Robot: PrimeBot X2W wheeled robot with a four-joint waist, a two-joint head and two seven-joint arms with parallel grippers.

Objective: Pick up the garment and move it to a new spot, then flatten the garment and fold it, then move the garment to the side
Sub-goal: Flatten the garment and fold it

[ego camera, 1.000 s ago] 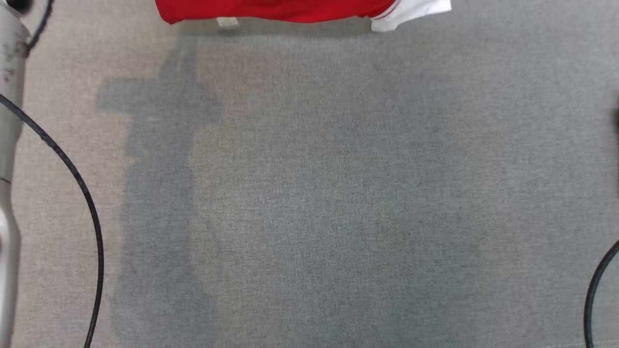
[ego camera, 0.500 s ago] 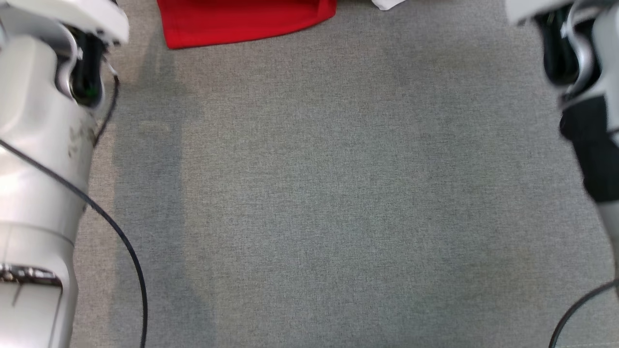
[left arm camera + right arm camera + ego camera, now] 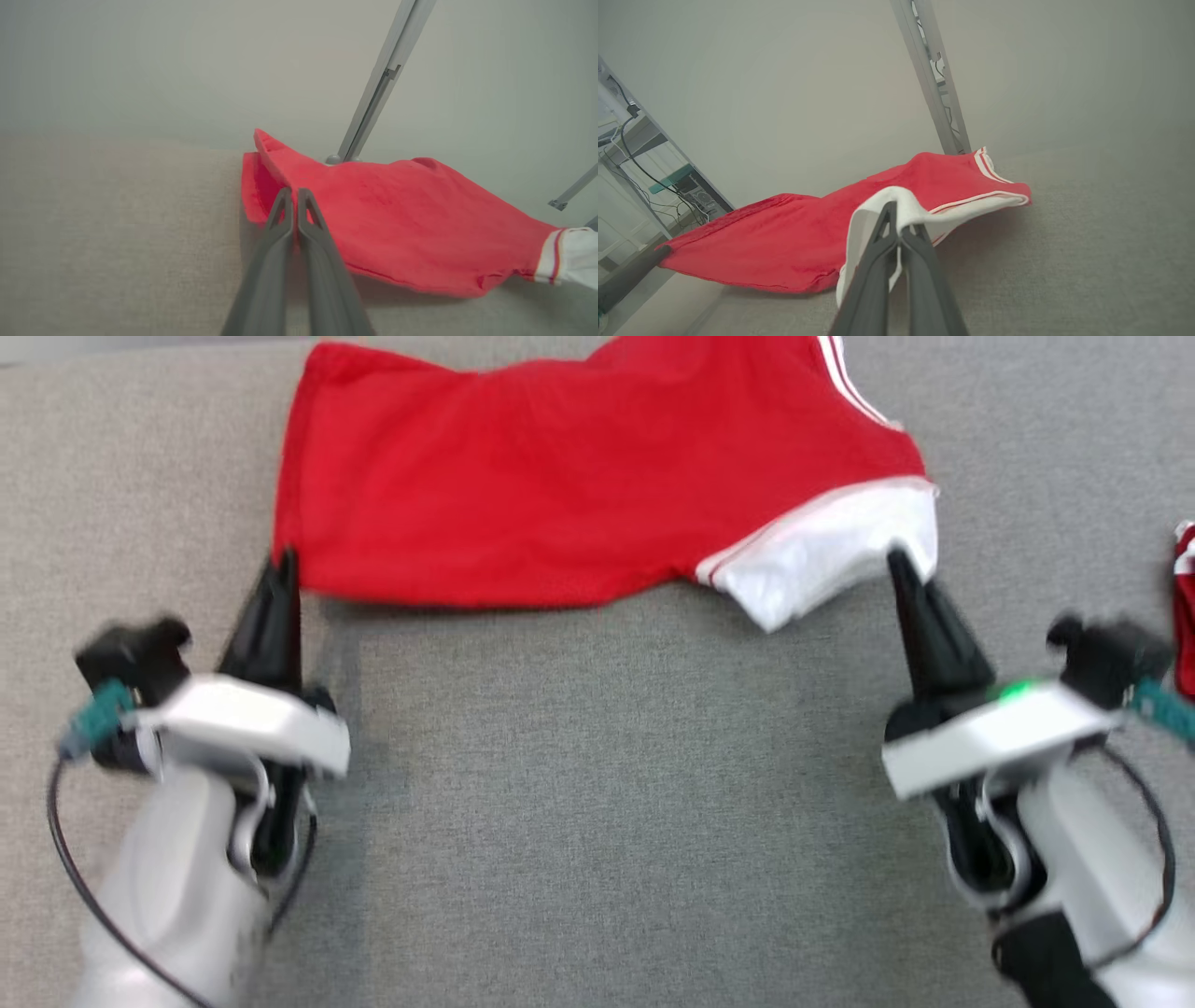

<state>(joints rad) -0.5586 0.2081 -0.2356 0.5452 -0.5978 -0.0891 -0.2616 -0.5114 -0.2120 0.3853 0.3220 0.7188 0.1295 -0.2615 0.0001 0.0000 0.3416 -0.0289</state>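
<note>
The garment (image 3: 560, 495) is a red shirt with a white, red-striped sleeve (image 3: 822, 560), spread sideways across the far part of the grey cloth surface (image 3: 607, 784). My left gripper (image 3: 283, 565) is shut on its near left red corner. In the left wrist view the fingers (image 3: 285, 219) pinch that raised corner of the garment (image 3: 397, 219). My right gripper (image 3: 898, 563) is shut on the white sleeve. In the right wrist view the sleeve (image 3: 878, 205) drapes over the closed fingers (image 3: 920, 261). The near edge hangs a little above the surface, with a shadow under it.
Another red and white piece of cloth (image 3: 1184, 616) peeks in at the right edge. Metal frame posts (image 3: 378, 93) (image 3: 931, 79) stand behind the surface against a pale wall. Shelving with cables (image 3: 654, 177) shows at the left of the right wrist view.
The head camera has swung, so the whole picture has shifted. The garment, before only a strip at the top edge, now shows almost whole, with both grippers at its near edge.
</note>
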